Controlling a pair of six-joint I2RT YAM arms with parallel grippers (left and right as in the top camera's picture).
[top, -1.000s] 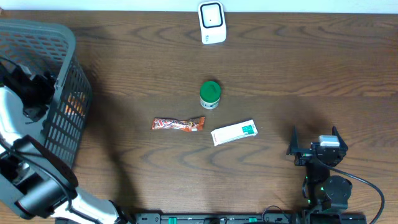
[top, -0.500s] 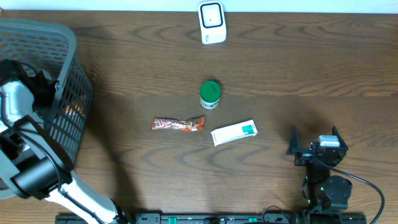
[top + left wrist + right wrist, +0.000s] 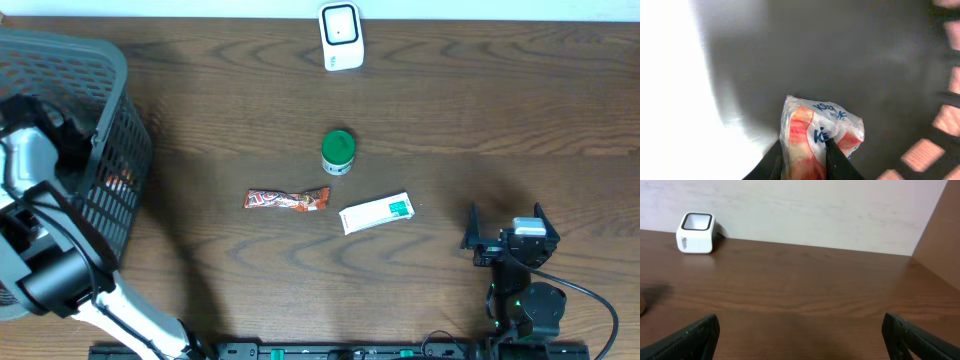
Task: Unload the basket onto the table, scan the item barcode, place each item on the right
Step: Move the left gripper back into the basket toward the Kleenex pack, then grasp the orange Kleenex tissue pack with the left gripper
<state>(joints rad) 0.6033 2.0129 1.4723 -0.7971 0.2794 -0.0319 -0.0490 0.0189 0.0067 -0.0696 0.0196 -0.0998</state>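
My left gripper [image 3: 804,145] is down inside the grey mesh basket [image 3: 112,62] at the table's left edge. Its jaws are shut on a crinkled white-and-orange plastic packet [image 3: 822,122] with blue lettering. From overhead the left arm [image 3: 30,165] shows, reaching into the basket; the fingers are hidden there, but the packet's orange shows through the slots. The white barcode scanner [image 3: 341,36] stands at the back centre, also visible as the scanner [image 3: 696,232] in the right wrist view. At the front right my right gripper [image 3: 506,216] rests open, with nothing between the spread fingers [image 3: 690,337].
A green-lidded jar [image 3: 338,152], an orange snack bar [image 3: 287,200] and a white-and-green box [image 3: 376,213] lie in the middle of the table. The basket's walls surround the left gripper on all sides.
The left gripper's jaws have closed on the packet inside the basket, and the left arm has shifted slightly. The right arm has not moved.
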